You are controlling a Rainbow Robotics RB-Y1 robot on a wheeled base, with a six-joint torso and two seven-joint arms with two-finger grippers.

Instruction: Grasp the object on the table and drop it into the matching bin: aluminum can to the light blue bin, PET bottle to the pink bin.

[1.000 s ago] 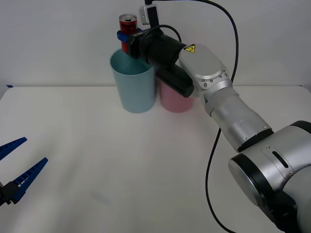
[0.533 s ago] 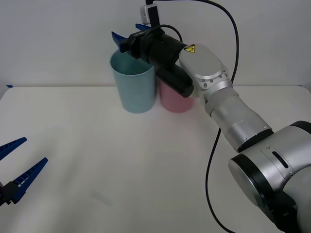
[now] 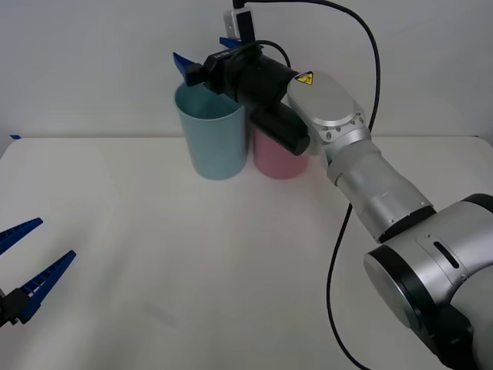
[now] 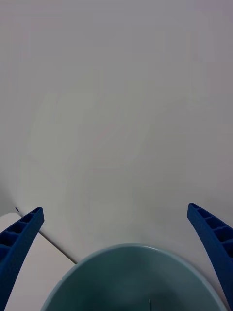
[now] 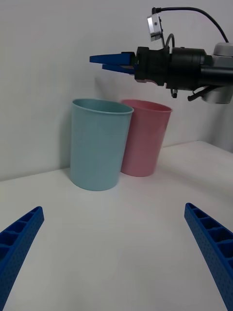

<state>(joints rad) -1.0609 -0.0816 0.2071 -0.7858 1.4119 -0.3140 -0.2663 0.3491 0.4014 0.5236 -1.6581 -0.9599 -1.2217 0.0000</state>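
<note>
My right gripper (image 3: pixel 202 52) hovers open just above the rim of the light blue bin (image 3: pixel 212 139), with nothing between its fingers. The right wrist view looks down past that gripper (image 4: pixel 115 209) into the light blue bin's mouth (image 4: pixel 131 277). The aluminum can is hidden from view. The pink bin (image 3: pixel 273 158) stands touching the blue one on its right, partly behind my right arm. My left gripper (image 3: pixel 54 239) is held open well above the white table (image 3: pixel 231 254) at the near left. In the left wrist view, both bins (image 5: pixel 99 146) (image 5: pixel 145 141) stand ahead of the left gripper (image 5: pixel 112 209), with the right gripper (image 5: pixel 104 62) above them.
A plain white wall rises right behind the bins. My right arm (image 3: pixel 370 185) stretches diagonally over the table's right half, with a black cable (image 3: pixel 339 254) hanging beside it.
One second ago my right gripper held the red can above the light blue bin. It then opened, and the can has gone from view. The left arm has not moved.
</note>
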